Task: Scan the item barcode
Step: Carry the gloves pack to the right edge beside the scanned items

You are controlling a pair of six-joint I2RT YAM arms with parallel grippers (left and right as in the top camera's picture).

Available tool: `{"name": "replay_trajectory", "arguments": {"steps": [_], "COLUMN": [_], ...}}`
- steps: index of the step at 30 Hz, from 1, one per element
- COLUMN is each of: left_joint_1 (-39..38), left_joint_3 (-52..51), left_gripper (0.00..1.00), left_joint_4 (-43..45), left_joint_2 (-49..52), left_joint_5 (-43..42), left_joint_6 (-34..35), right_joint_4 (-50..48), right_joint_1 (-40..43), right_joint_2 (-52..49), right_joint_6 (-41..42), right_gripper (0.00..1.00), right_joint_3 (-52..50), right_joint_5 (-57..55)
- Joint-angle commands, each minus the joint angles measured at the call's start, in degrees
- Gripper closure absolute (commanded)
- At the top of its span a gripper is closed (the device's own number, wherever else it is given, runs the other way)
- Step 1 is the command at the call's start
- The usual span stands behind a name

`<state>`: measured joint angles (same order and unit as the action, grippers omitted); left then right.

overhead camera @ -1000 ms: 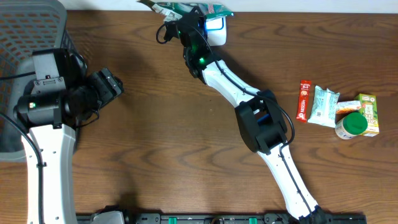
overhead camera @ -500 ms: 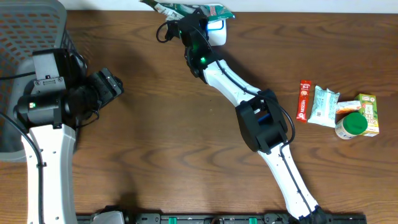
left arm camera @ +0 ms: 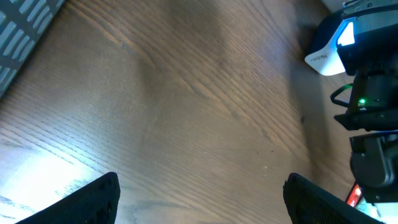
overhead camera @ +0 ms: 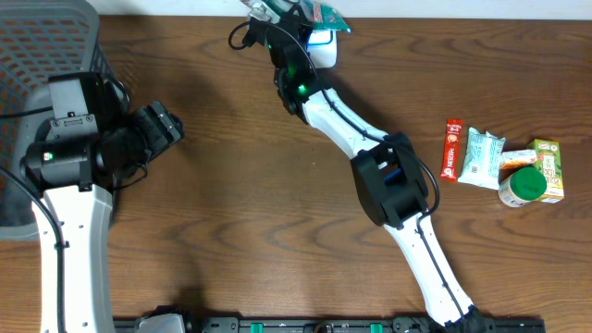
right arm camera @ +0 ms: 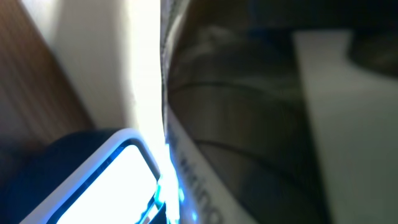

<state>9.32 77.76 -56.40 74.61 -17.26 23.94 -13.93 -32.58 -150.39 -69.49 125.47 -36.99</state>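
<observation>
The right gripper (overhead camera: pixel 277 20) is clenched on a thin green packet (overhead camera: pixel 319 12) and holds it directly over the scanner (overhead camera: pixel 321 44), whose window glows blue. In the right wrist view the packet is blurred, so the barcode's position cannot be read. The step in hand is judged to be the presentation of the code. Turn the printed face flat toward the lit window, hold it just clear of the glass and avoid creasing the film, since a folded or glossy wrapper may not read. Watch the grip on so thin a packet, because it could slip. The left gripper (overhead camera: pixel 171 129), well to the left of the scanner, is released, with its fingers spread wide over bare wood. The table (overhead camera: pixel 231 203) is dark brown wood grain, matt with soft glare. A grey mesh basket (overhead camera: pixel 46 55) stands far left of the scanner. A red bar (overhead camera: pixel 452 148), a pale packet (overhead camera: pixel 483 157), a green-lidded jar (overhead camera: pixel 523 185) and a carton (overhead camera: pixel 548 166) lie well to the scanner's right. Only a pale strip shows beyond the scanner.
</observation>
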Motion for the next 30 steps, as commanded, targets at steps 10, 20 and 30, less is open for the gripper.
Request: {"name": "replay_trajectory", "arguments": {"steps": [10, 20, 30], "left_joint_1": [0.20, 0.20, 0.20], "left_joint_3": [0.31, 0.31, 0.31], "left_gripper": [0.15, 0.15, 0.15], "left_joint_4": [0.00, 0.00, -0.02], "left_joint_2": [0.24, 0.24, 0.24], "left_joint_5": [0.35, 0.35, 0.35], "left_joint_6": [-0.55, -0.55, -0.55], "right_joint_4": [35.95, 73.57, 99.34], "right_joint_1": [0.52, 3.61, 15.87], "right_joint_2": [26.80, 42.88, 43.98], "right_joint_6": [41.97, 63.04, 79.30], "right_gripper": [0.99, 0.98, 0.98], "right_joint_3": [0.39, 0.39, -2.47], "right_joint_5": [0.31, 14.84, 25.53]}}
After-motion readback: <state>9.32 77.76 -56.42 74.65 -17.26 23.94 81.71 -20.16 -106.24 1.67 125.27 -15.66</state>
